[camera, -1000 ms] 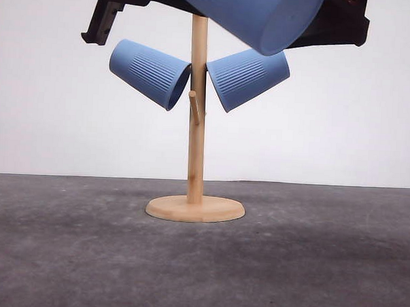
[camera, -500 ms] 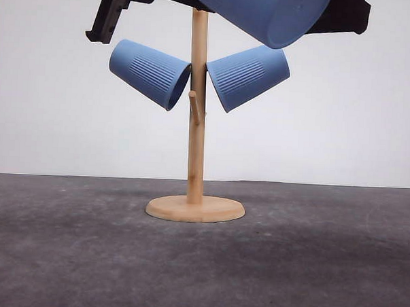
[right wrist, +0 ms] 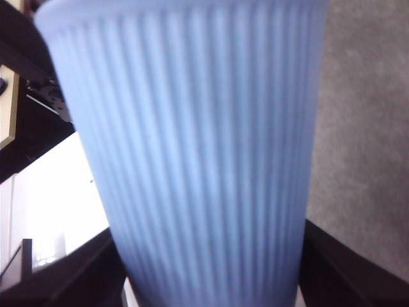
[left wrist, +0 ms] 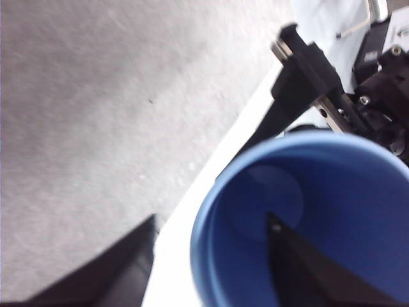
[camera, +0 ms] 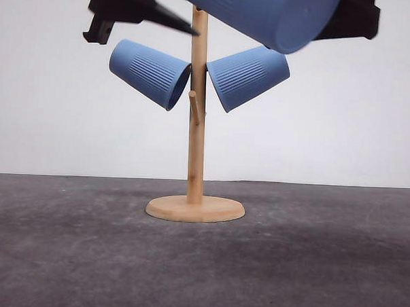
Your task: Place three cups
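Grey table [camera: 64, 256] runs across the lower half of the front view, w/ the wooden cup tree [camera: 195, 160] at centre, round base at 6 o'clock and post rising to 12. Two cups already hang on pegs: left cup [camera: 148, 73] at abt 10 o'clock of the post, right cup [camera: 248, 76] at abt 2 o'clock, both tilted mouth-down toward the post; a bare peg [camera: 193, 107] sticks out just below them. Third cup [camera: 262, 13] is at 12–1 o'clock, above the post top, lying nearly sideways. Vs a second ago it has barely moved, and the left gripper [camera: 146, 9] has shifted so a dark finger now crosses the post. Left wrist view has one finger [left wrist: 300, 268] inside the cup mouth, other outside, so left jaws look to be opening to let go of the rim. Right gripper [right wrist: 211, 281]: fingers flank the ribbed wall, apparently grasping it. Reads as a handover or re-grip; two of three placed, last one still airborne.
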Motion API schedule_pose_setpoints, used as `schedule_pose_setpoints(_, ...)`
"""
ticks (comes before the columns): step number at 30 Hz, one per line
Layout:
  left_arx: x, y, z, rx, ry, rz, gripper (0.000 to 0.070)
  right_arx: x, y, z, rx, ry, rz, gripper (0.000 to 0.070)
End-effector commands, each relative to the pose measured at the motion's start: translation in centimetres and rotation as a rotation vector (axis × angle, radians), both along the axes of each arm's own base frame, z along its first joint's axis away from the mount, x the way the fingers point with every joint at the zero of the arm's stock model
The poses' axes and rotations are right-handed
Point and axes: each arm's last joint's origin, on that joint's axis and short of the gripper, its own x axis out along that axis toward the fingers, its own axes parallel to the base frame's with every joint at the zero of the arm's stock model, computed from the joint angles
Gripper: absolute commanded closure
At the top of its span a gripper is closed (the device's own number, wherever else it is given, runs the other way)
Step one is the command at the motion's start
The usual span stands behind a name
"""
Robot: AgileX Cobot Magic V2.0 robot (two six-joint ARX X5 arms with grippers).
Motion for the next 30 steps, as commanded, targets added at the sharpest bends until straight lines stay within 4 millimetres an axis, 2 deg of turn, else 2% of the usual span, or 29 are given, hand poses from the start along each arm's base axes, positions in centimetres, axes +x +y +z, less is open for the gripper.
schedule_pose_setpoints(1,0.5,0.1,0.5,-0.012,-0.025,0.004,0.0331,0.1,0.0,0.3,0.001,0.015,-0.009,0.0365)
schedule_pose_setpoints(6,1.8,2.4,0.7,-0.014,-0.044,0.082,0.0315,0.0,-0.6,-0.1,-0.034,0.091,-0.041,0.0365)
schedule_pose_setpoints(10,2.4,4.9,1.5,-0.024,-0.081,0.162,0.0218,-0.2,-0.7,-0.2,-0.035,0.189,-0.088,0.0365)
schedule_pose_setpoints(14,2.4,7.6,2.7,-0.039,-0.126,0.249,0.0213,0.0,-0.6,-0.4,-0.028,0.381,-0.200,0.0365)
schedule_pose_setpoints(18,1.7,9.8,4.1,-0.055,-0.189,0.315,0.0213,0.5,-0.1,-0.9,-0.022,0.504,-0.244,0.0365)
schedule_pose_setpoints(23,0.3,11.3,5.6,-0.068,-0.277,0.344,0.0214,2.6,1.5,-2.0,0.053,0.695,-0.232,0.0365)
schedule_pose_setpoints(30,-0.9,11.7,6.6,-0.082,-0.324,0.352,0.0214,6.5,3.0,-2.9,0.212,0.881,-0.237,0.0365)
